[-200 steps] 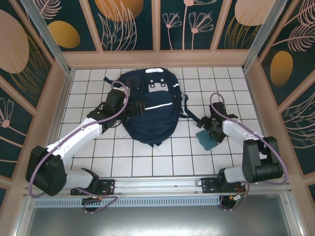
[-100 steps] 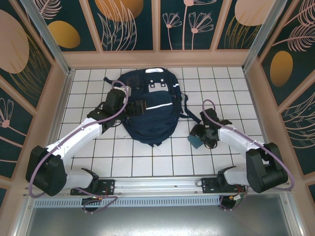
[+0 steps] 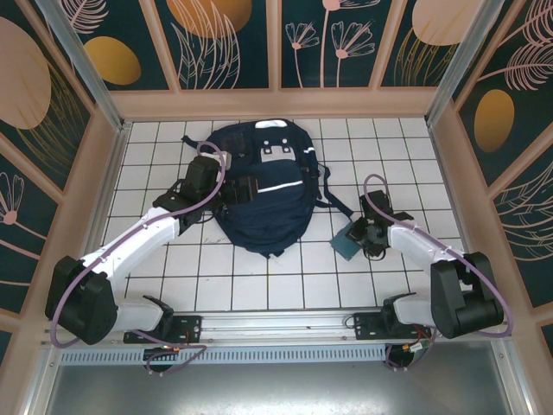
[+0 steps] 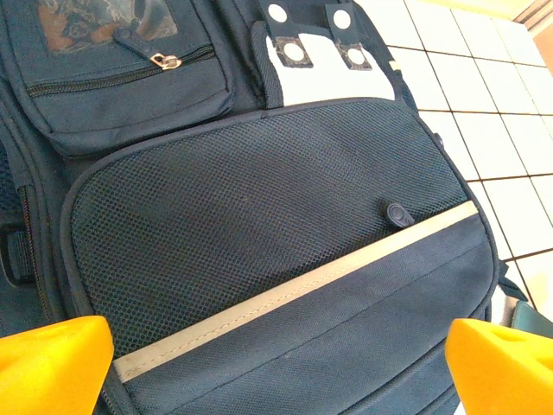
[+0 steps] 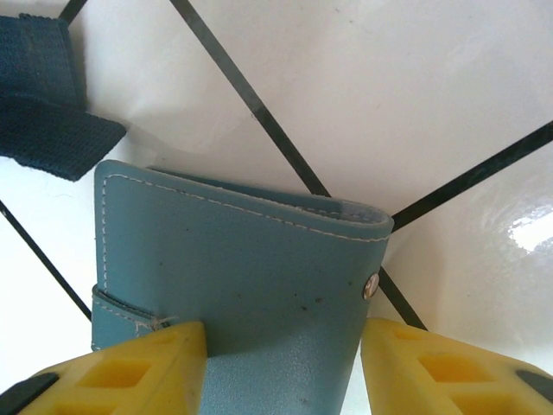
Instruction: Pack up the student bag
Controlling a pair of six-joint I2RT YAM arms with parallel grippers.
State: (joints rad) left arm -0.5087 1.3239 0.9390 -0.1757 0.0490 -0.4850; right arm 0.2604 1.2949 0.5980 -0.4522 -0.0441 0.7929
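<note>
At centre frame the student bag (image 3: 263, 186) lies flat on the counter (image 3: 259, 277), left pincer (image 4: 276, 363) spread above its mesh pocket (image 4: 259, 199); right pincer (image 5: 281, 363) brackets a teal case (image 5: 251, 277) for packing, grip uncertain.

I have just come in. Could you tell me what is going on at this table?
Two robot arms are packing a navy student bag that lies on the white tiled table. The left gripper hovers over the bag's front, jaws wide open and empty. The right gripper is down at a teal case on the tiles to the right of the bag, jaws on either side of it; whether they grip it is unclear.
</note>
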